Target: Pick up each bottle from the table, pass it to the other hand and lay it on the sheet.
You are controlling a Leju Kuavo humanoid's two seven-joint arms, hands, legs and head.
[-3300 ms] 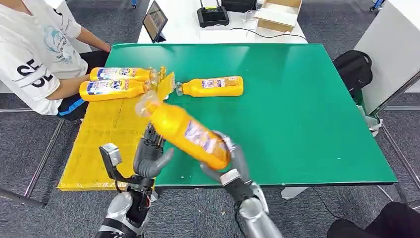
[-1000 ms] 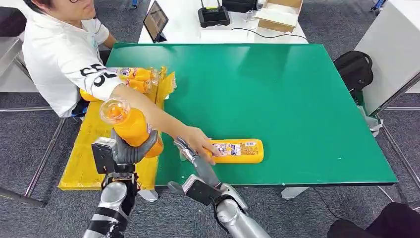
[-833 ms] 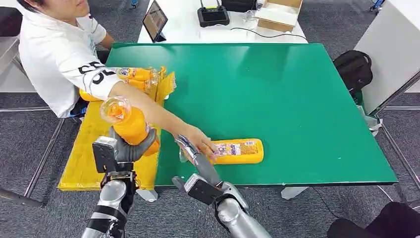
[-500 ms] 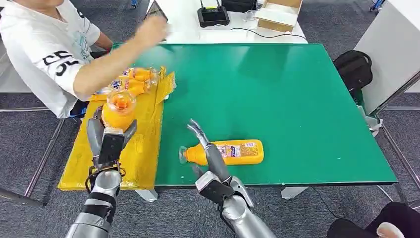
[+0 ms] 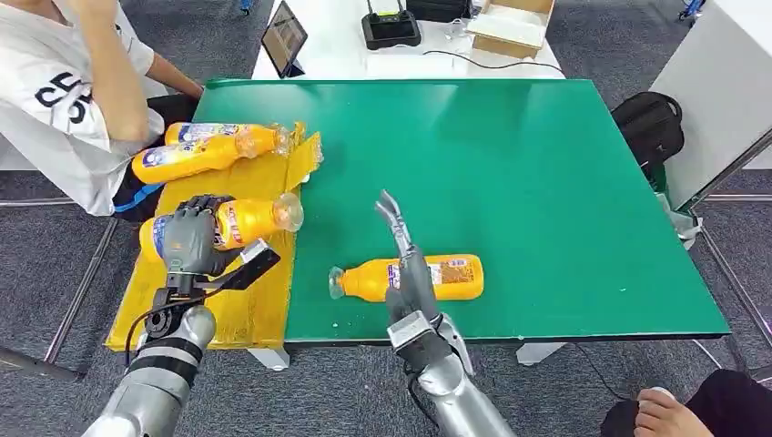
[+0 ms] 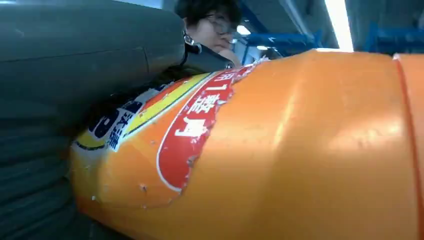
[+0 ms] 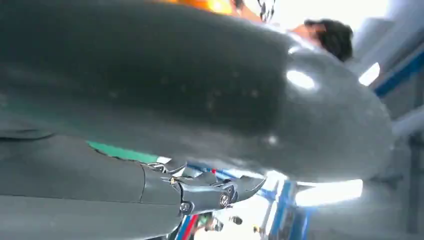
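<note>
My left hand [image 5: 187, 241] grips an orange bottle [image 5: 258, 218] that lies sideways over the yellow sheet [image 5: 218, 305], cap towards the green table [image 5: 528, 164]. Close up in the left wrist view, that bottle [image 6: 310, 150] fills the picture with my fingers [image 6: 75, 55] wrapped on it. Two more orange bottles [image 5: 218, 136] [image 5: 177, 157] lie at the sheet's far end. Another orange bottle [image 5: 455, 273] lies on the table near the front edge. My right hand [image 5: 407, 269] stands over its middle with fingers stretched out and holds nothing.
A person in a white shirt [image 5: 50, 91] sits at the left beside the sheet. A tablet [image 5: 284, 36], a black device [image 5: 391, 27] and a cardboard box [image 5: 510, 23] stand on the white table behind. A black bag [image 5: 651, 123] lies on the floor at the right.
My left hand has tipped its bottle from upright to sideways over the sheet. The person's arm has drawn back after leaving a bottle on the table. My right hand has risen over that bottle.
</note>
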